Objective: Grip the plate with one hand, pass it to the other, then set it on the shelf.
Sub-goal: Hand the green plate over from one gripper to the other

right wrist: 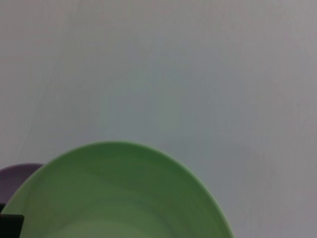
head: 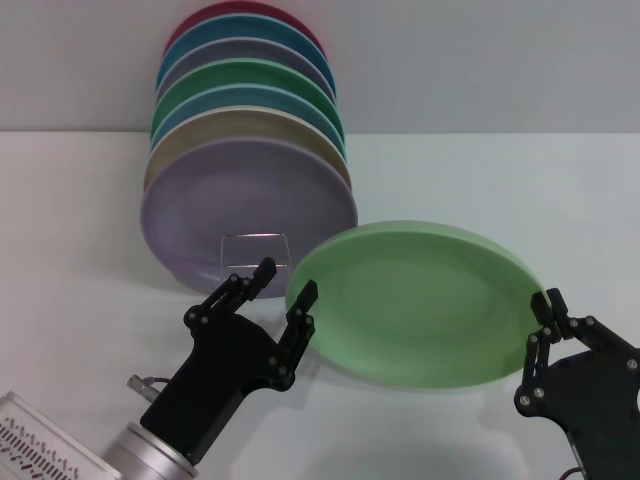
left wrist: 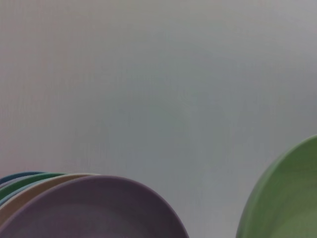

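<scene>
The pale mint-green plate (head: pixel 420 300) hangs tilted just above the white table, right of centre in the head view. My right gripper (head: pixel 548 303) is shut on its right rim. My left gripper (head: pixel 284 284) is open at the plate's left rim, with one finger (head: pixel 303 300) in front of the rim and the other (head: pixel 258 274) to its left. I cannot tell whether they touch it. The plate also shows in the left wrist view (left wrist: pixel 282 198) and the right wrist view (right wrist: pixel 114 193). The shelf's wire loop (head: pixel 255 248) stands just behind my left gripper.
Several coloured plates stand on edge in the rack at the back left, with the lilac plate (head: pixel 240 200) in front and a darker green one (head: pixel 250 80) further back. The lilac plate also shows in the left wrist view (left wrist: pixel 94 208). A grey wall lies behind.
</scene>
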Controlling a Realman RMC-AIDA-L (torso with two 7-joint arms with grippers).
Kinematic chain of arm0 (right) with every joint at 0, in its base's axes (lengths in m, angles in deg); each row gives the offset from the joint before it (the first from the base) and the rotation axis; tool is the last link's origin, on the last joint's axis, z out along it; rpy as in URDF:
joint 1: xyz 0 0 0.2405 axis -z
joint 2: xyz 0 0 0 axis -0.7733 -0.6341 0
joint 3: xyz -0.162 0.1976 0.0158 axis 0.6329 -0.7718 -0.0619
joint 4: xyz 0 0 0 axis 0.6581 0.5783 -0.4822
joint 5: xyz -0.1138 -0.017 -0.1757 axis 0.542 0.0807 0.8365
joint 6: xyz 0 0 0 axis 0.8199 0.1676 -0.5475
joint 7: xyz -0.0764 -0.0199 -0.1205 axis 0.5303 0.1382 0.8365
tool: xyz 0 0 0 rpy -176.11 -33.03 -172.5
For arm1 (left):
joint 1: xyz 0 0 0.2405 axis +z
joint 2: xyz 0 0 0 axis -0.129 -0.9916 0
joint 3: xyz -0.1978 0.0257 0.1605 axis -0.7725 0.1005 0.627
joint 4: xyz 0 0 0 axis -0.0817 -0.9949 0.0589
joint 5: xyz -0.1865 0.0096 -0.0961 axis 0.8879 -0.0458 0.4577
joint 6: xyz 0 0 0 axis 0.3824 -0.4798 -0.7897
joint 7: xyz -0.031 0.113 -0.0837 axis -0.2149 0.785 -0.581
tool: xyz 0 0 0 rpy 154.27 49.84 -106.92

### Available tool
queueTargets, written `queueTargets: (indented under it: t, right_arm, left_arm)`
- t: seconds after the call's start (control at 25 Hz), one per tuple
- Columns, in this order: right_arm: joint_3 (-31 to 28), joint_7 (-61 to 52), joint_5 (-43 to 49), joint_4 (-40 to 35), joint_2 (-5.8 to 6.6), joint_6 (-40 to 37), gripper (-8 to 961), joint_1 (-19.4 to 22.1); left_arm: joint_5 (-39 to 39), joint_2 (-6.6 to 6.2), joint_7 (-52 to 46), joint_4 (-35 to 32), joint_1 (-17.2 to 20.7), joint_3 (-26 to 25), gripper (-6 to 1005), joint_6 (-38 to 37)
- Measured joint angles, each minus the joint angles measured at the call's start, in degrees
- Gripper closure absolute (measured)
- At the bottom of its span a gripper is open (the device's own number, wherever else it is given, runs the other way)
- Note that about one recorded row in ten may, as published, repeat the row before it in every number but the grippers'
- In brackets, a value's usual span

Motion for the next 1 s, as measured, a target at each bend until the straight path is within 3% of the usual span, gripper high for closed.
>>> queueTargets:
  t: [0.32,0.48,1.0]
  right_arm:
    - [0.00,-0.15,0.00,-0.03,0.00,0.82,935,-0.39]
    - [0.00,-0.17,0.00,-0.03,0.00,0.90,934,-0.44]
    - [0.00,-0.29,0.01,0.06,0.00,1.47,935,-0.60]
  left_arm:
    - [-0.01,0.00,0.00,-0.13,-0.55,0.00,545,0.50]
    - [-0.01,0.00,0.00,-0.04,-0.77,0.00,544,0.95]
    - [-0.22,0.00,0.00,-0.59,-1.43,0.03,685,1.14]
